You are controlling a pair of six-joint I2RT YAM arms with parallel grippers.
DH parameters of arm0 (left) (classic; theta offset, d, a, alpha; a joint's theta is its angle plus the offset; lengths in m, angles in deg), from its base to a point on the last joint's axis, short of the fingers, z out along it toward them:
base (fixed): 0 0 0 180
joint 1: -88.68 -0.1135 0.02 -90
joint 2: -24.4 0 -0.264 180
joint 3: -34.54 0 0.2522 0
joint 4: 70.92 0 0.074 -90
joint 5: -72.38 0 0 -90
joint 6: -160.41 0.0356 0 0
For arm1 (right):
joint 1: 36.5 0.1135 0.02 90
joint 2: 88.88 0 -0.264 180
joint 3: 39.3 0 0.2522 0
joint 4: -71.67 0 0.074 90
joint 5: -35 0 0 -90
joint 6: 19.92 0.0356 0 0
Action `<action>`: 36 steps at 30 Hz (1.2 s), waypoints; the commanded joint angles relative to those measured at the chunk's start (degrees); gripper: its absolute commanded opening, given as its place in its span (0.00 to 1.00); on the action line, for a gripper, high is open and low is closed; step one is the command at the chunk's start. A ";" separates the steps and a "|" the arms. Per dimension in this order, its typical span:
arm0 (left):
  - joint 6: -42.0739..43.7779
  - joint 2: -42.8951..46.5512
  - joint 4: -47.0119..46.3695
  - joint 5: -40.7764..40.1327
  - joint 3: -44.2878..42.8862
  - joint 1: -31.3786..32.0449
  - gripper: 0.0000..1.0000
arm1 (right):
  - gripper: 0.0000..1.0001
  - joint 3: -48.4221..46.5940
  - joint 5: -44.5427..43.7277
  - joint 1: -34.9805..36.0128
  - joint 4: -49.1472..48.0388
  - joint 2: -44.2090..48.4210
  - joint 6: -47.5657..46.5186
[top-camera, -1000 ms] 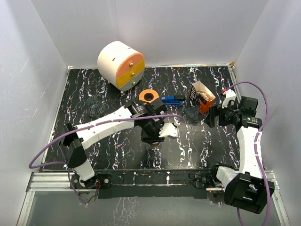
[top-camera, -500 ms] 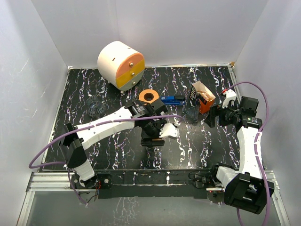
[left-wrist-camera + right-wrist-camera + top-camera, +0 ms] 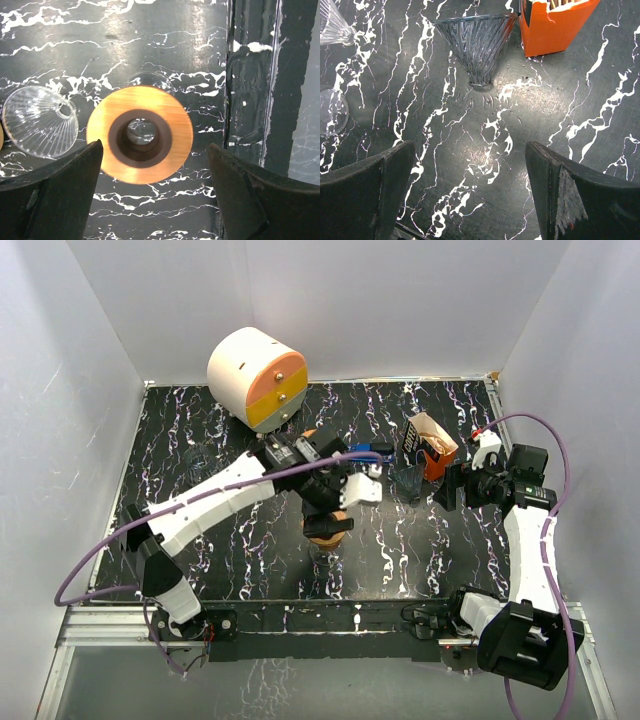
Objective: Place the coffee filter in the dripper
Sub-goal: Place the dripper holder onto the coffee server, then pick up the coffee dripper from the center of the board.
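A grey ribbed glass dripper (image 3: pixel 477 47) lies on its side on the black marbled table, next to an open orange box (image 3: pixel 555 25) with pale paper edges showing at its top. From above, the dripper (image 3: pixel 408 480) and box (image 3: pixel 432 448) are at mid right. My right gripper (image 3: pixel 470 190) hangs open just to the right of the dripper, holding nothing. My left gripper (image 3: pixel 155 195) is open above a wooden ring (image 3: pixel 140 134) that rests on a glass piece, near the table's middle (image 3: pixel 326 528). No filter is held.
A clear ribbed glass cone (image 3: pixel 40 122) lies left of the ring. A white round drawer unit (image 3: pixel 255 378) stands at the back left. A clear glass (image 3: pixel 200 465) stands at the left. A blue object (image 3: pixel 372 452) lies behind my left wrist. White walls enclose the table.
My left gripper has opened, let go of the wooden ring and drawn up and back from it. The ring now shows partly uncovered on a glass piece. The right arm has not moved.
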 commanded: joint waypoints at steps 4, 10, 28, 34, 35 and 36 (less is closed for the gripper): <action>-7.31 5.35 -1.02 9.72 -5.70 -11.44 0.85 | 0.90 -3.13 2.83 -0.18 -3.31 -1.10 0.73; -12.67 8.71 -4.90 13.14 -3.80 -22.64 0.86 | 0.85 -5.20 7.19 0.15 -5.54 -4.70 2.38; -23.12 20.82 -16.56 7.66 14.09 -46.07 0.87 | 0.84 -3.63 8.35 1.54 -16.17 -7.06 7.75; -20.56 26.13 -15.65 4.77 20.87 -51.62 0.87 | 0.84 -1.39 9.28 1.71 -16.84 -7.02 7.09; -20.34 26.85 -15.61 4.74 21.70 -52.27 0.87 | 0.84 -1.07 9.33 1.75 -16.98 -6.88 6.93; -20.31 27.49 -15.59 4.58 22.23 -53.37 0.87 | 0.84 -0.85 9.29 1.76 -17.12 -6.73 6.87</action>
